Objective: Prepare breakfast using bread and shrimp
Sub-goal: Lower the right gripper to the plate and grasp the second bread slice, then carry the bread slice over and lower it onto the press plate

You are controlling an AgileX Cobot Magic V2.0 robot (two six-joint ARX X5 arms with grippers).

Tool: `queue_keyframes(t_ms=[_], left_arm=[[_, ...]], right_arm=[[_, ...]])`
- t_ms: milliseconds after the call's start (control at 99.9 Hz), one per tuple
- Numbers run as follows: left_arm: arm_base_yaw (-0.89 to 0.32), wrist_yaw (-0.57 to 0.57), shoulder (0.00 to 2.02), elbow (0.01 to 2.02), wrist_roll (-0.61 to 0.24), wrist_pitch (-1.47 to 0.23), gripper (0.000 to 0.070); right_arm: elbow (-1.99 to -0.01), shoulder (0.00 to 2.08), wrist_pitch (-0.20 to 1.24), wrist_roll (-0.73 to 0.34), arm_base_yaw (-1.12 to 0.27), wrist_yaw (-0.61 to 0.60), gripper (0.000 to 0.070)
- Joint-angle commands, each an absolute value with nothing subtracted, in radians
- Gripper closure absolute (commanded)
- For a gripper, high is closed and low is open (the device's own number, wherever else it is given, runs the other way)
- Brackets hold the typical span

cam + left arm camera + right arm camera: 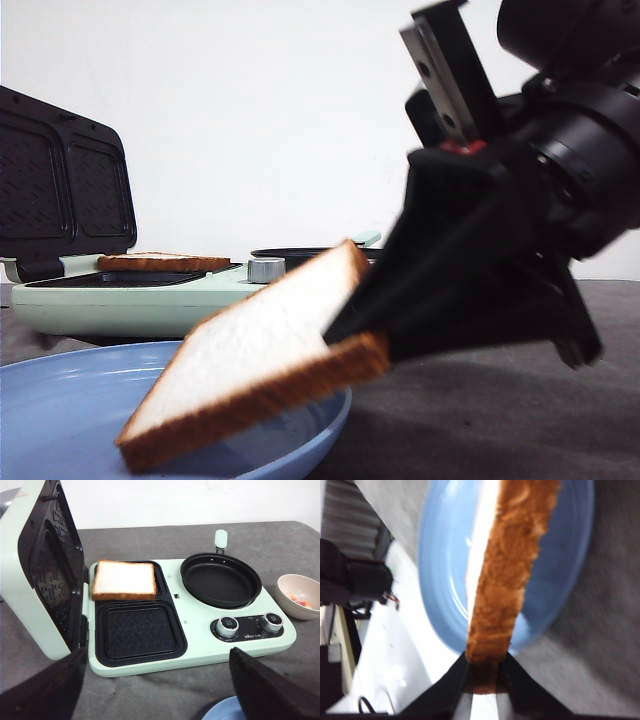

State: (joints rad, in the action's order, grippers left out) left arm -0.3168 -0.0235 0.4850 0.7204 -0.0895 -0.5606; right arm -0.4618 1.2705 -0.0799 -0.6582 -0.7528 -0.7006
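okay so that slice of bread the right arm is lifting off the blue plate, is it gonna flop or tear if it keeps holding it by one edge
Probably not much flop: the held bread slice looks flat and straight, tilted over the blue plate, gripped only at one crust edge by the right pincer. It is likely light. The crumb is soft, so a hard squeeze could dent or tear that edge. The other slice lies flat in the sandwich maker.

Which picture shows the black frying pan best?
The left wrist view. There the frying pan is seen from above, whole and empty, sitting on the green cooker. The front view shows only its thin dark rim behind a silver knob. The right wrist view does not show it.
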Motion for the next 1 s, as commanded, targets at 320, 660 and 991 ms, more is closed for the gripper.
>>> queue_keyframes(t_ms=[320,660,991], left_arm=[[-0.321,0.03,0.455,0.727,-0.091,-0.554,0.0192],[-0.321,0.064,0.443,0.727,-0.091,-0.553,0.0192],[-0.321,0.08,0.443,0.727,-0.087,-0.553,0.0192]], right_arm=[[-0.616,1.264,-0.251,-0.788,-0.762,-0.654,0.07],[-0.992,1.479,-0.076,-0.694,-0.73,-0.655,0.07],[-1.386,1.843,0.037,-0.692,-0.717,-0.727,0.07]])
